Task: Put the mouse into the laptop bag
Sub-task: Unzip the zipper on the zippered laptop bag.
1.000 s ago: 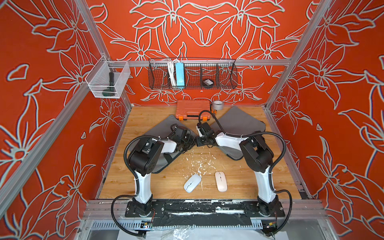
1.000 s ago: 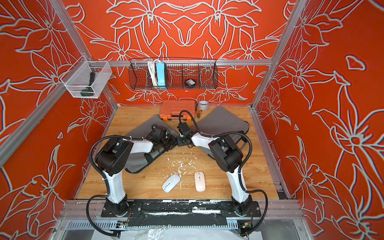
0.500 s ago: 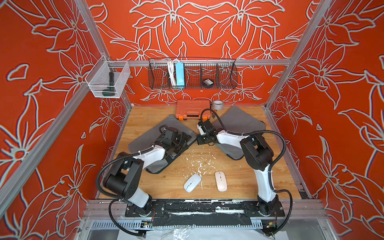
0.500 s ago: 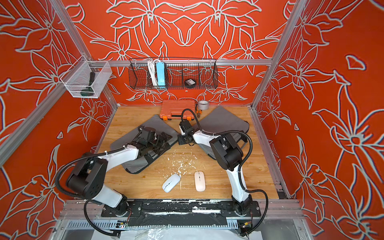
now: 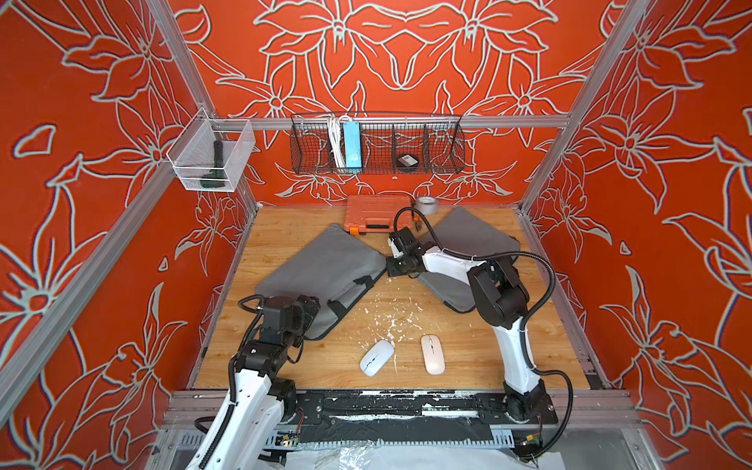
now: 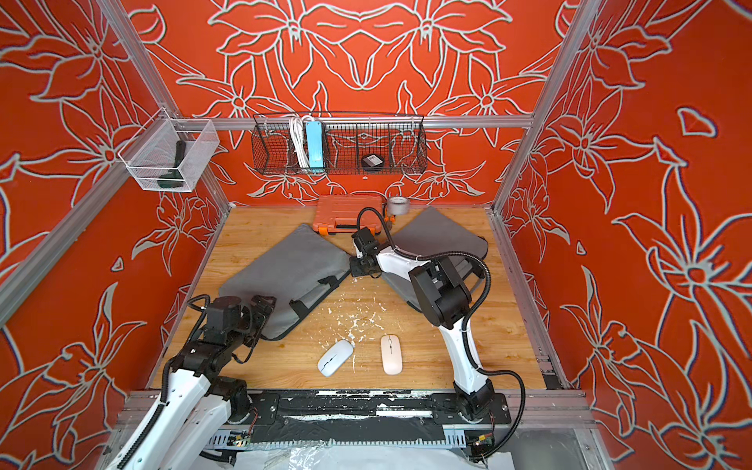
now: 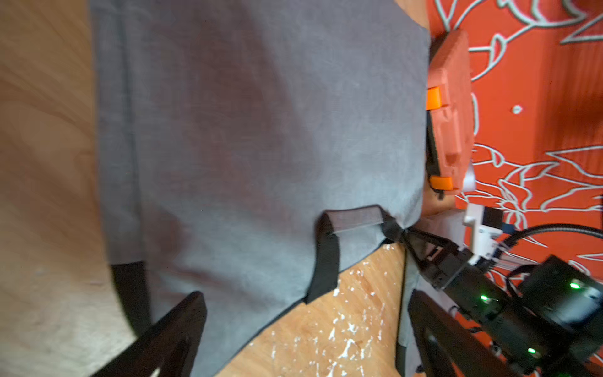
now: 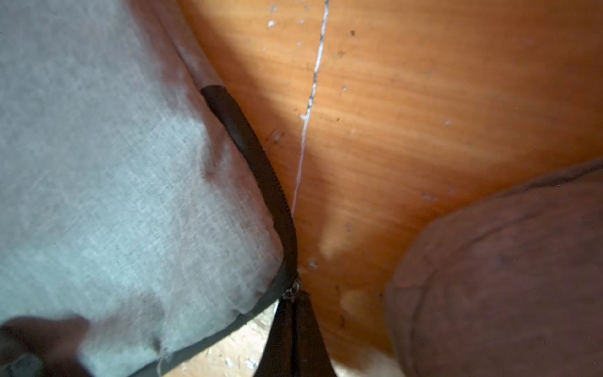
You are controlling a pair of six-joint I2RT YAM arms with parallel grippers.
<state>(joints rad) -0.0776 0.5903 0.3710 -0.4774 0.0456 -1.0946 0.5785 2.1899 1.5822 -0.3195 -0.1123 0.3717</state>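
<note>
Two mice lie near the front edge in both top views: a white mouse [image 5: 376, 357] [image 6: 335, 357] and a pinkish-white mouse [image 5: 432, 354] [image 6: 391, 354]. A grey laptop bag [image 5: 321, 272] [image 7: 261, 130] lies flat at left-centre, with a second grey bag [image 5: 472, 248] at the right. My right gripper [image 5: 396, 267] [image 8: 295, 333] is shut on the zipper pull [image 8: 291, 292] at the left bag's right corner. My left gripper [image 5: 307, 311] [image 7: 303, 339] hangs open over that bag's near corner, holding nothing. The bag's black handle strap [image 7: 326, 254] lies loose.
An orange tool case [image 5: 376, 219] and a tape roll [image 5: 427, 204] sit against the back wall. A wire basket [image 5: 376, 146] and a clear bin [image 5: 209, 162] hang above. White flecks [image 5: 390, 317] litter the wooden floor between the bags and the mice.
My left gripper has opened, let go of the bag and drawn back toward the near left. The right gripper stays shut at the bag's corner.
</note>
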